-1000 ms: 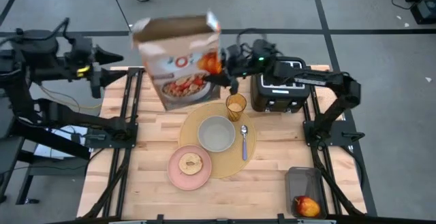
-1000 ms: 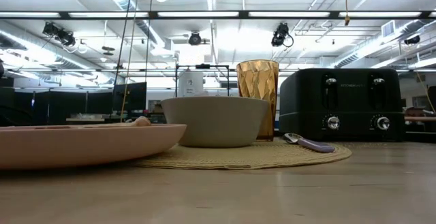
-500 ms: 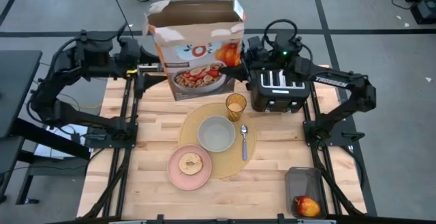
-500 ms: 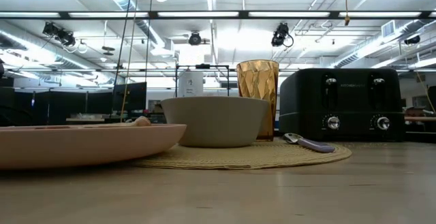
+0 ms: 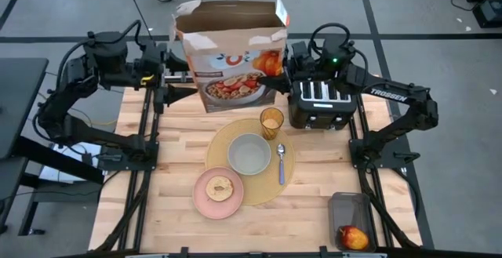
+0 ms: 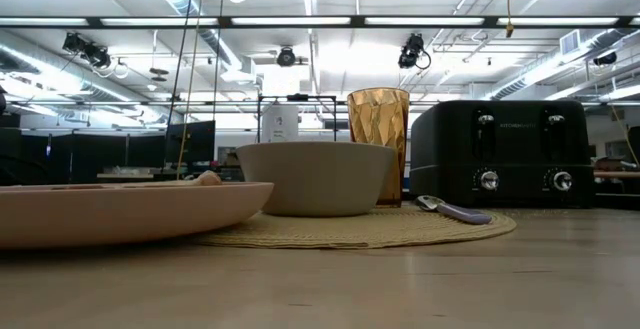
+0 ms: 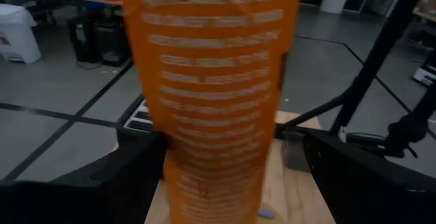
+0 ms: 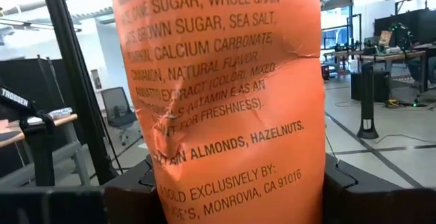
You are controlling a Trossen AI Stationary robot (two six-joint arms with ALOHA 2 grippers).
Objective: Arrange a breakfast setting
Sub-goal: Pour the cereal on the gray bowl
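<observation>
The orange cereal box, its top open, hangs upright above the table's far edge between my two grippers. My right gripper is shut on the box's right narrow side. My left gripper is open at the box's left narrow side, a finger on either side of it. On the round tan placemat stand the grey bowl, the amber tumbler and the blue-handled spoon. The bagel half lies on the pink plate. My right gripper pinches the box's right narrow side between its two fingers, one on the front face and one on the back. The fingers come level from the table's right. The box is upright and lifted clear of the table.
The black toaster stands at the far right, just under my right arm. A red apple lies in a dark tray at the near right corner. Bare wood shows at the table's left and near sides.
My left gripper has swung in from the table's left to the box's left side. My right gripper has carried the box up and a little toward the table's right. The box has turned from tilted to upright.
</observation>
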